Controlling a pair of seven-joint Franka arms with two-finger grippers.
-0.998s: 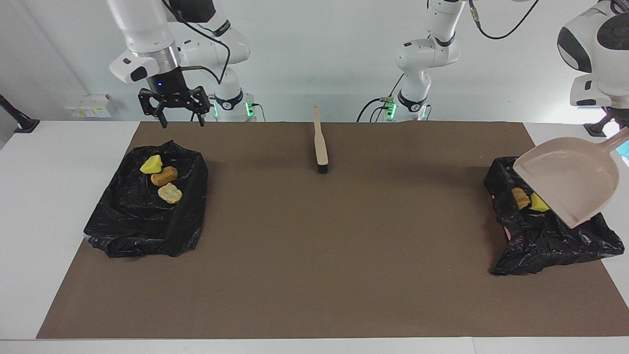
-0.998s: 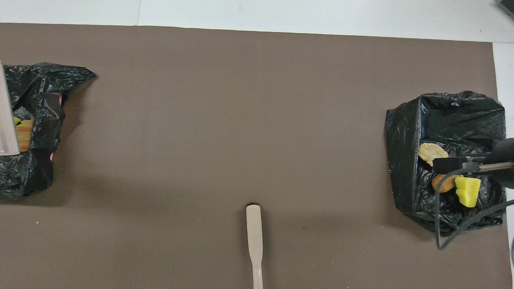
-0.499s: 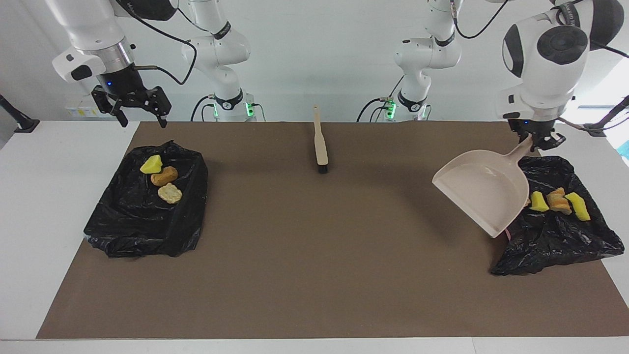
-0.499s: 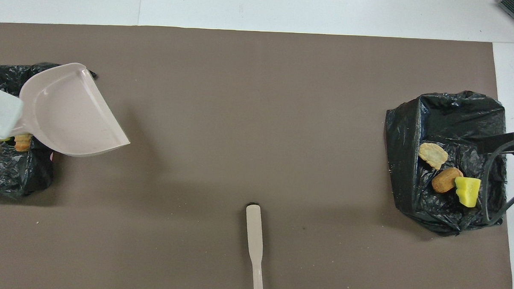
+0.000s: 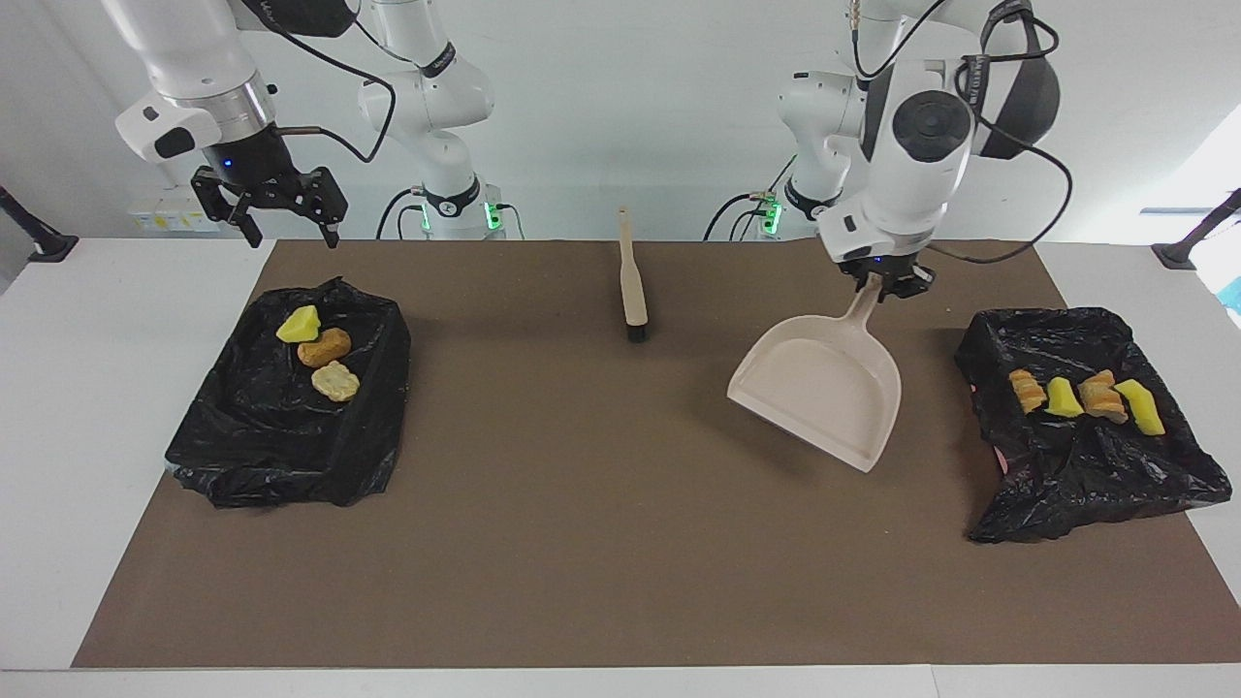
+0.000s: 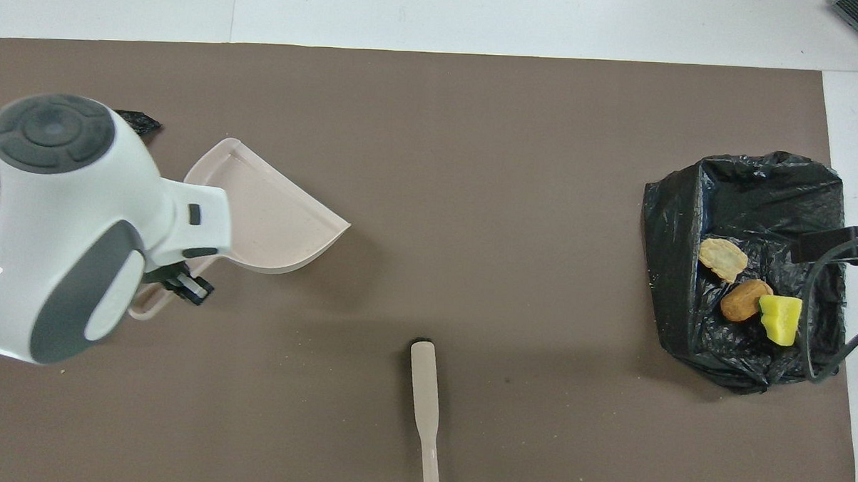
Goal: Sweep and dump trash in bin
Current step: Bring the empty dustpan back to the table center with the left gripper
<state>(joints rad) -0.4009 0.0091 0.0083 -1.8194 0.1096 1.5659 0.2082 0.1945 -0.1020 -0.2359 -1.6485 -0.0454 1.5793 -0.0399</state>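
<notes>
My left gripper (image 5: 884,284) is shut on the handle of the beige dustpan (image 5: 822,386), which hangs empty and tilted, mouth down, over the mat between the brush and a bin. In the overhead view the left arm covers part of the dustpan (image 6: 273,214). That bin (image 5: 1086,465), a black bag at the left arm's end, holds several chunks of trash (image 5: 1064,397), yellow and orange-brown. A second black-bag bin (image 5: 281,436) at the right arm's end holds three chunks of trash (image 5: 325,347). My right gripper (image 5: 291,233) hangs open and empty above the table edge beside it.
A beige brush (image 5: 632,281) lies on the brown mat (image 5: 582,543) mid-table, close to the robots, bristles pointing away from them. The brush (image 6: 423,398) also shows in the overhead view. White table borders the mat at both ends.
My left arm has swung the dustpan off the bin toward the middle of the table, uncovering the chunks in the bag. The right gripper shifted toward its table end.
</notes>
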